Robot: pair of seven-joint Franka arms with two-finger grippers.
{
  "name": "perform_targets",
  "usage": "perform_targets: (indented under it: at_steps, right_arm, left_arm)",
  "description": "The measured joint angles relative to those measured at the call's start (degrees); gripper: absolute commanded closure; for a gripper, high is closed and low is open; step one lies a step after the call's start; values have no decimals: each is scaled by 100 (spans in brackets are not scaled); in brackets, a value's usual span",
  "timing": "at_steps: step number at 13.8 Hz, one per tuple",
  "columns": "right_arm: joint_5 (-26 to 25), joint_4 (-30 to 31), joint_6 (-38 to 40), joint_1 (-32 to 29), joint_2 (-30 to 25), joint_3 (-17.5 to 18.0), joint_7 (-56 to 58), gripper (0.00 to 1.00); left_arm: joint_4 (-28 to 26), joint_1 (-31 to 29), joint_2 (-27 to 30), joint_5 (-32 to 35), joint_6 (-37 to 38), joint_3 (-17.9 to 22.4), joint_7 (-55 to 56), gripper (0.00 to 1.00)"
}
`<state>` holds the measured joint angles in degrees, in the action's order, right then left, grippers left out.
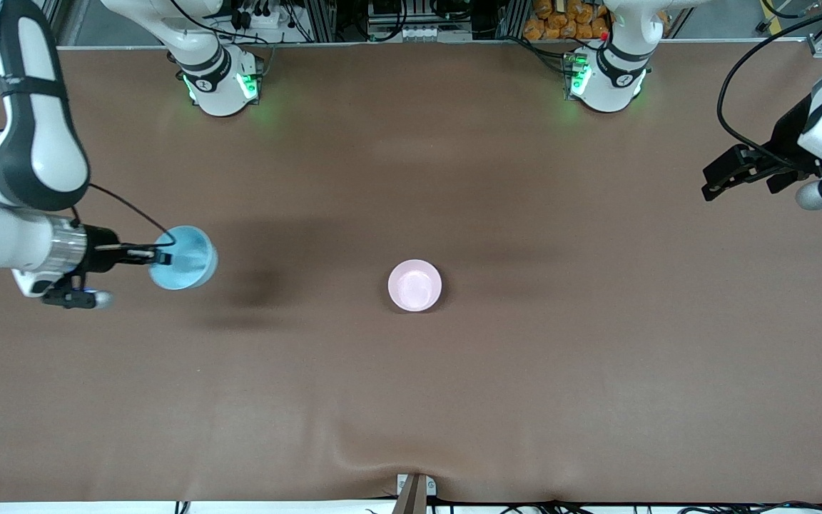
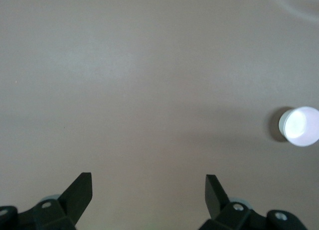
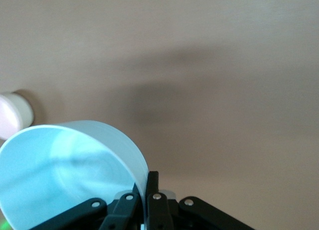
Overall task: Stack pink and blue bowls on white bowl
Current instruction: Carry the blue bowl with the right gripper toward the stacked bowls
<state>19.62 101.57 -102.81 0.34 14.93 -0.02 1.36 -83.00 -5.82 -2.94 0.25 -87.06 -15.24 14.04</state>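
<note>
The right claw is pressed together on the rim of the blue bowl, one finger inside the wall and one outside, as the right wrist view shows. The blue bowl hangs tilted in the air over the right arm's end of the tabletop, its opening turned partly sideways, with a soft shadow on the cloth below it.

The pink bowl stands upright at the middle of the tabletop, well apart from the blue bowl and the right claw. It shows pale at the edge of the right wrist view. It seems to sit in a white bowl, a pale wall showing under its rim in the left wrist view, though that is hard to make out.

The left claw waits over the left arm's end of the tabletop, its fingers spread wide and holding nothing, well apart from the pink bowl.
</note>
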Motion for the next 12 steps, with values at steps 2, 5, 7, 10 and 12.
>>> perform_targets:
  at_steps: [2,5,7,10,12]
  right_arm:
    - [86,39,-249,546,8,7,-182,100]
    - [103,82,-957,1380,57,14,-1225,100]
    - [107,82,-1511,1944,209,15,-2196,100]
    - [105,-370,-1862,2581,792,13,-3326,100]
    - [104,-794,-2076,2791,1253,7,-3810,100]
  left_arm:
    - [-29,314,4,7,99,155,-139,0]
    - [-284,767,113,18,142,561,-139,0]
    - [-534,839,264,19,96,784,-147,0]
    - [-708,972,477,19,60,1215,-166,0]
    - [-724,955,557,22,59,1300,-166,0]
